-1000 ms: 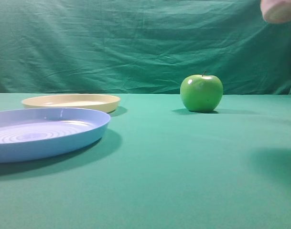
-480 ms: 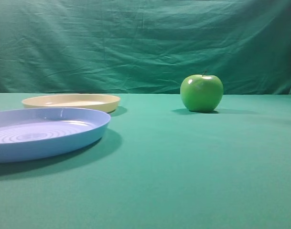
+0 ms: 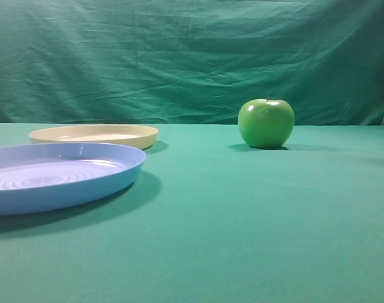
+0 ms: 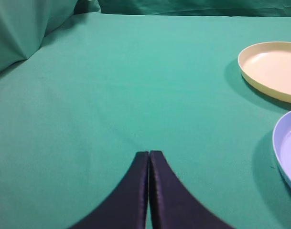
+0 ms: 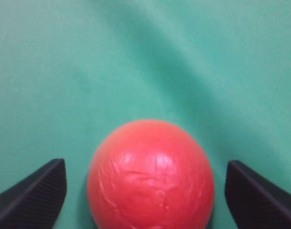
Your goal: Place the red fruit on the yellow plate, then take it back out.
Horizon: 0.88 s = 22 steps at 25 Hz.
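Green cloth covers the table (image 3: 242,240) and hangs as a backdrop (image 3: 179,57) behind it.

Nearest, in the right wrist view, the red fruit (image 5: 150,174) sits on the cloth between the fingers of the right gripper (image 5: 147,191). Both fingers stand well apart from it, a strip of cloth showing on each side; nothing is clamped. The fruit lies outside the high view, so its place relative to the plates cannot be told. It is not on either plate.

Handling, as judged: the skin looks smooth with faint wrinkles, like a light hollow model. It is round and free to roll, and likely slippery. Grip should fall across its widest girth, jaws centred, with modest force.

The left gripper (image 4: 149,157) hangs over bare cloth, jaws pressed together and empty.

Further out in the high view: the blue plate (image 3: 84,183) at near left, the yellow plate (image 3: 135,136) behind it and empty, and the apple (image 3: 265,123) standing upright at far right, well apart from both.

Change from a second ago: a pale rounded object then showed at the top right corner of the high view. It is gone now. Plates and apple have not shifted.
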Each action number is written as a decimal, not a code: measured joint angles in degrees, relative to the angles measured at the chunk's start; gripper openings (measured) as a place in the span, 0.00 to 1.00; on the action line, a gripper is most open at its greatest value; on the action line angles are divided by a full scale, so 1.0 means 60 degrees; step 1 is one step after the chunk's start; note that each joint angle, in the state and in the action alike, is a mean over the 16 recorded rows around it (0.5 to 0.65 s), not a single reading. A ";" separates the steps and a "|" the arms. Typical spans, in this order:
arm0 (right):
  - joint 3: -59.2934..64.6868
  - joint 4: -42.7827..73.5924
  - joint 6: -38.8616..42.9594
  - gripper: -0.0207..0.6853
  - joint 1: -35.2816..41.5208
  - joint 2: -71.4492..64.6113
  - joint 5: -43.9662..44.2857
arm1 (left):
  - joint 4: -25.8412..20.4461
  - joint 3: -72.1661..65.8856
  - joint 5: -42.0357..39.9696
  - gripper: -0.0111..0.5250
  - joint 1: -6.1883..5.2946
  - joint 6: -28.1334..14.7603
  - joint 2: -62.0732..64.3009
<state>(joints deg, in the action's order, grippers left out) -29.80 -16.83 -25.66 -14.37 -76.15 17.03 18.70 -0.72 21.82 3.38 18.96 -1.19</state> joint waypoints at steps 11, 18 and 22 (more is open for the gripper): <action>-0.1782 0.0024 0.0151 0.57 0.0000 0.1920 0.2547 | 0.0000 0.0000 0.0000 0.02 0.0000 0.0000 0.0000; -0.2532 0.0074 0.0210 0.22 0.0000 0.3423 0.4131 | 0.0000 0.0000 0.0000 0.02 0.0000 0.0000 0.0000; -0.2721 0.0102 0.0407 0.09 0.0000 0.4327 0.4733 | 0.0000 0.0000 0.0000 0.02 0.0000 0.0000 0.0000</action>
<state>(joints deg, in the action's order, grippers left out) -46.13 -16.22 -23.22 -14.37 -50.19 45.42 18.70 -0.72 21.82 3.38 18.96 -1.19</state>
